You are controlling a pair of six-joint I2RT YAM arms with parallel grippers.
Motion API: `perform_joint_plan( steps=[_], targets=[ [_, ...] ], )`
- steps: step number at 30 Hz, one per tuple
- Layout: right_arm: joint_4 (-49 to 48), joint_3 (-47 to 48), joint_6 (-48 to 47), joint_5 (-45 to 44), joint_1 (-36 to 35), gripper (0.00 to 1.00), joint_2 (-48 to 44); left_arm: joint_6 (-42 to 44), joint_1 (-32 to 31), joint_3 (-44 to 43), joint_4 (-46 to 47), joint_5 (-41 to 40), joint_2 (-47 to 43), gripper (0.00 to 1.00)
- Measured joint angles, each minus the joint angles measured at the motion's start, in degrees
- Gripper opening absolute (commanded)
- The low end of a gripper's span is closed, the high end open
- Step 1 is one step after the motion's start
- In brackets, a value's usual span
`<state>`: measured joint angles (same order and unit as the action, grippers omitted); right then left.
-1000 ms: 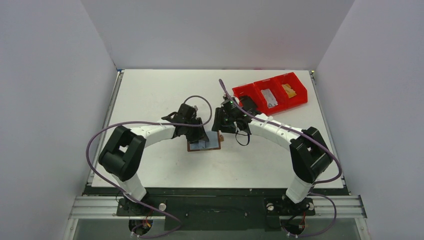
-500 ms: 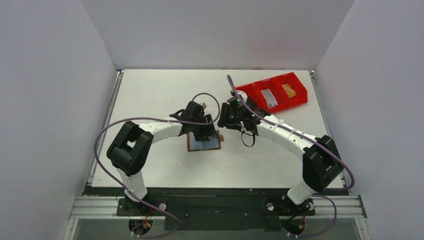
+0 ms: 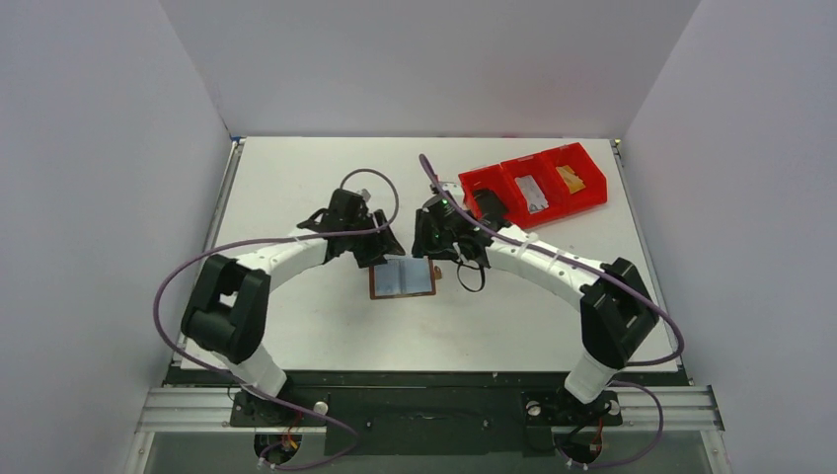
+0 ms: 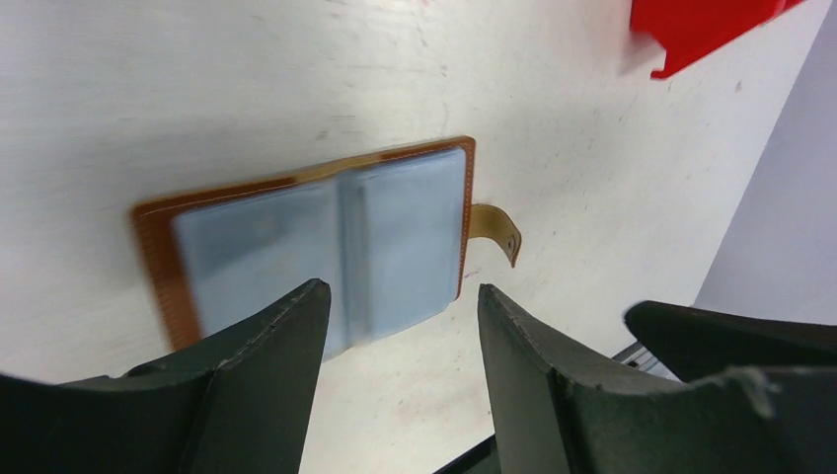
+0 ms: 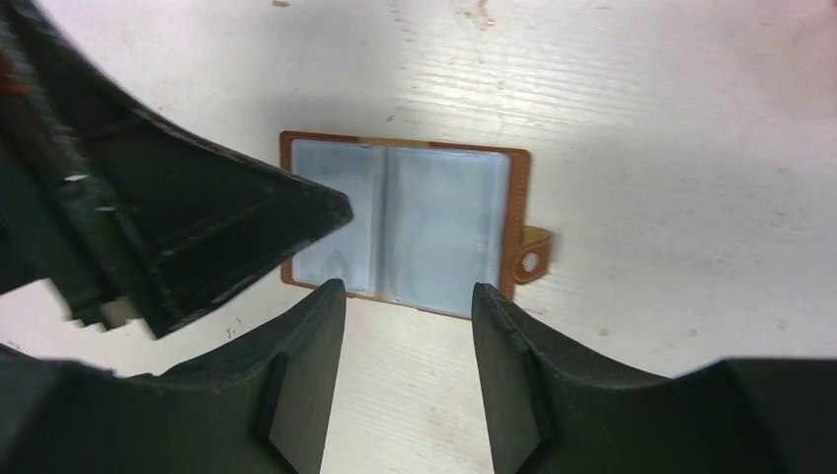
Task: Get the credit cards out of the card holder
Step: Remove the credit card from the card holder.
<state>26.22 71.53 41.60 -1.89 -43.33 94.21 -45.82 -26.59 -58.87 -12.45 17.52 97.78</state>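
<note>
While both arms hover low over bench (image 3: pixel 296 178): left end effector (image 4: pixel 400 296) fingers apart, empty; right end effector (image 5: pixel 407 291) fingers apart, empty. Card holder (image 3: pixel 403 279) lies open flat on bench between them, pale pockets up. Credit cards not discernible in pockets. Risk: pinching sleeve instead of card drags unpinned holder. Wrist views show closing tab (image 5: pixel 533 259) clearly; only top view shows red bin (image 3: pixel 533 188) compartments in full, farther back.
</note>
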Motion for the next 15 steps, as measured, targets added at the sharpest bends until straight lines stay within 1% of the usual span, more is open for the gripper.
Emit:
perform_joint_plan(
  steps=[4, 8, 11, 15],
  targets=[
    [1.0, 5.5, -0.2, -0.2, -3.1, 0.46, 5.8, 0.0, 5.0, 3.1, -2.5, -2.0, -7.6, 0.54],
    [2.1, 13.0, -0.9, -0.3, -6.4, 0.47, 14.4, -0.1, 9.6, 8.1, -3.6, -3.6, -13.8, 0.54],
    [4.1, 18.0, -1.9, -1.0, -8.3, 0.47, 20.5, 0.0, 12.0, 11.8, -5.2, -4.3, -16.4, 0.54],
    [7.1, 22.1, -2.9, -2.4, -10.1, 0.48, 25.9, 0.0, 13.8, 15.0, -7.6, -4.6, -19.4, 0.54]
  ],
)
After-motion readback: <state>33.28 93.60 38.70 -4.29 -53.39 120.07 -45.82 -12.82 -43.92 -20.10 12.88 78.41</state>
